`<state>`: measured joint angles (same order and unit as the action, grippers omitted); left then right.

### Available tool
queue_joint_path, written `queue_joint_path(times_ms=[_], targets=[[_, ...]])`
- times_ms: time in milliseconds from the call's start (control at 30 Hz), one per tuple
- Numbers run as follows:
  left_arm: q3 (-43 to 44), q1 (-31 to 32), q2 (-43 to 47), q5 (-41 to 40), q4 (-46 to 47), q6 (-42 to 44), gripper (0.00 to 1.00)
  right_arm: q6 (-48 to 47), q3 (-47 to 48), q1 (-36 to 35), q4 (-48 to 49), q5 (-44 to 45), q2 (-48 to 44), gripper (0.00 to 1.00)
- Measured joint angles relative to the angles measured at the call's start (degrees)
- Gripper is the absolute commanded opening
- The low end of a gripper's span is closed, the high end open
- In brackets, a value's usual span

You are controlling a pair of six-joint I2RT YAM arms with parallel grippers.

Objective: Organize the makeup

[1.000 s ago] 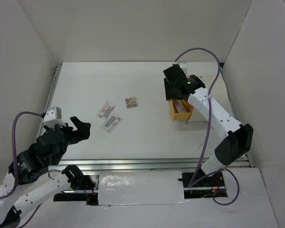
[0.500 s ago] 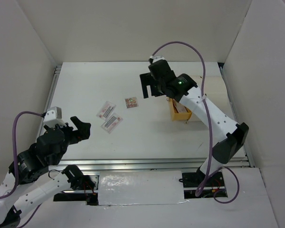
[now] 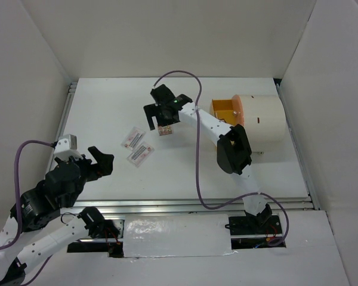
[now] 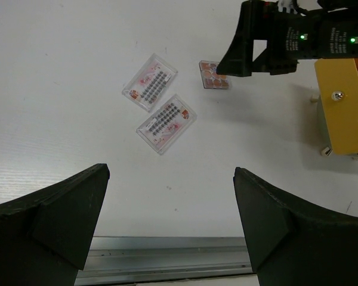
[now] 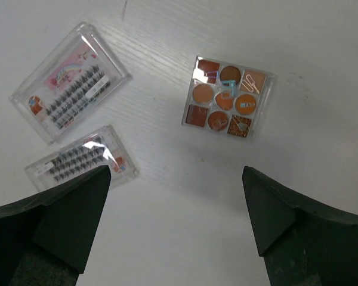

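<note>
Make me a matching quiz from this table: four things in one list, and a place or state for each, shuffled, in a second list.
1 small square eyeshadow palette with brown pans
2 large white cylinder with an orange drawer
3 left gripper
4 right gripper

A open, at the near left of the table
B drawer pulled out, far right
C lying flat, right of two clear packets
D open, just above the palette

Pairs: 1-C, 2-B, 3-A, 4-D
</note>
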<state>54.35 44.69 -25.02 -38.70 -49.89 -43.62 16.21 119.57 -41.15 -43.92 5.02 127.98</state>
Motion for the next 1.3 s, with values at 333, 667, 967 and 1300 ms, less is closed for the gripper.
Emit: queue_joint_path(times_ms=[333,667,967,1300], targets=[[0.0,0.1,0.0,0.1,0.2,0.2,0.99,3.1,3.6,1.4,2.2,1.6,5.7,1.00],[0.0,0.1,-0.8,1.0,0.2,0.4,0.99,3.8,5.8,3.2,2.7,1.7,12.1,1.00],[0.0,0.1,-1.3,1.2,0.4,0.9,0.99,3.8,6.3,3.9,2.4,0.7,13.7,0.99],[0.0,0.1,-1.9,1.2,0.5,1.5,0.99,3.7,9.3,3.3,1.0,0.1,15.1,0.93]])
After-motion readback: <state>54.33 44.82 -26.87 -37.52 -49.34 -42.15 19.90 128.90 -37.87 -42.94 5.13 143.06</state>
